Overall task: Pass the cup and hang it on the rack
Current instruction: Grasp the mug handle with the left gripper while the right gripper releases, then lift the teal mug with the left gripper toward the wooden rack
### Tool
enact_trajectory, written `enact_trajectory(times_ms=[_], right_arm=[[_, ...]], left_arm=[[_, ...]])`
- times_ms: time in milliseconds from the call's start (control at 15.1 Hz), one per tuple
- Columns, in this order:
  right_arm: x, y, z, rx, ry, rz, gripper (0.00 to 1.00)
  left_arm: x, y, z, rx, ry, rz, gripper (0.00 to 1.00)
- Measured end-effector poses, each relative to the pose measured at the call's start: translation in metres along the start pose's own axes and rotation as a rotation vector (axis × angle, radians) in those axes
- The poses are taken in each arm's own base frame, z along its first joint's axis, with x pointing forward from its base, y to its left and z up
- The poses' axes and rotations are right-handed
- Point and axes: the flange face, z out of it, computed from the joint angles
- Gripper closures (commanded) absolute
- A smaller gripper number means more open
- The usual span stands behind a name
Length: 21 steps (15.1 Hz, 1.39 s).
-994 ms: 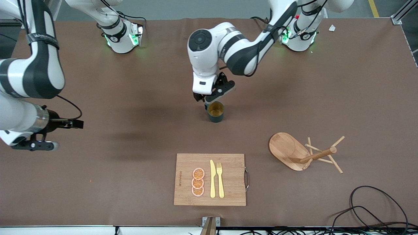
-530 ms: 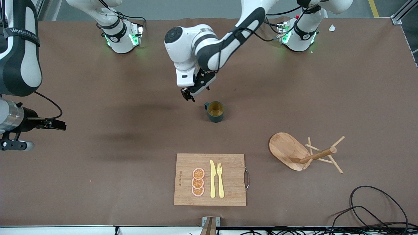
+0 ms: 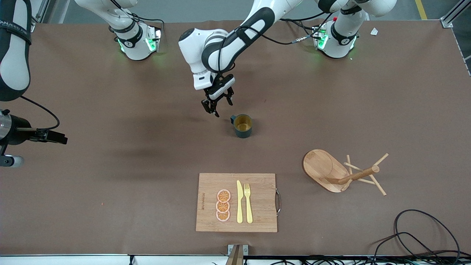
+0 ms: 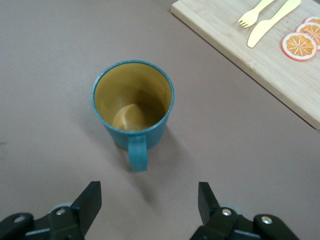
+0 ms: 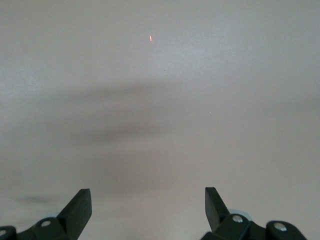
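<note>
The left pincer (image 3: 217, 106) hangs spread wide and empty just beside the cup (image 3: 243, 126), handle side, so this looks like the approach to the pick, and the next move calls for closing in on that handle or the rim. The cup stands upright mid-table, long axis vertical, mouth up, handle toward the right arm's end. The rack (image 3: 344, 171) stands upright near the left arm's end, while the right pincer (image 5: 147, 205) waits, spread wide over bare table (image 3: 110, 184).

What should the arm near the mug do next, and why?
Probably ease the open left gripper forward around the cup's handle and close. The cup stands upright on the table, ungrasped, its handle pointing at the gripper. The right gripper waits.
</note>
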Motion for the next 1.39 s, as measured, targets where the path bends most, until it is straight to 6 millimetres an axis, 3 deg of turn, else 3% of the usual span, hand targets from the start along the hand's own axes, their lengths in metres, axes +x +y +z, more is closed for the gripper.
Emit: enact_trajectory(times_ms=[265,596,861,1193,1392], right_arm=[[-0.004,0.002,0.0,0.001,-0.023,0.003,0.0],[-0.021,0.002,-0.035,0.008,0.023,-0.001,0.0],[-0.03,0.003,-0.05,0.011,0.042,-0.002,0.0],[-0.049,0.005,-0.066,0.015,0.027,-0.002,0.0],[-0.067,0.008,-0.077,0.013,0.034,-0.001,0.0]], left_arm=[[-0.01,-0.004,0.027,0.0,0.05,-0.046,0.35],[-0.016,-0.012,0.044,0.039,0.086,-0.066,0.47],[-0.015,-0.013,0.053,0.047,0.109,-0.076,0.58],[-0.013,-0.014,0.055,0.055,0.119,-0.073,0.89],[-0.012,-0.013,0.054,0.055,0.117,-0.042,0.99]])
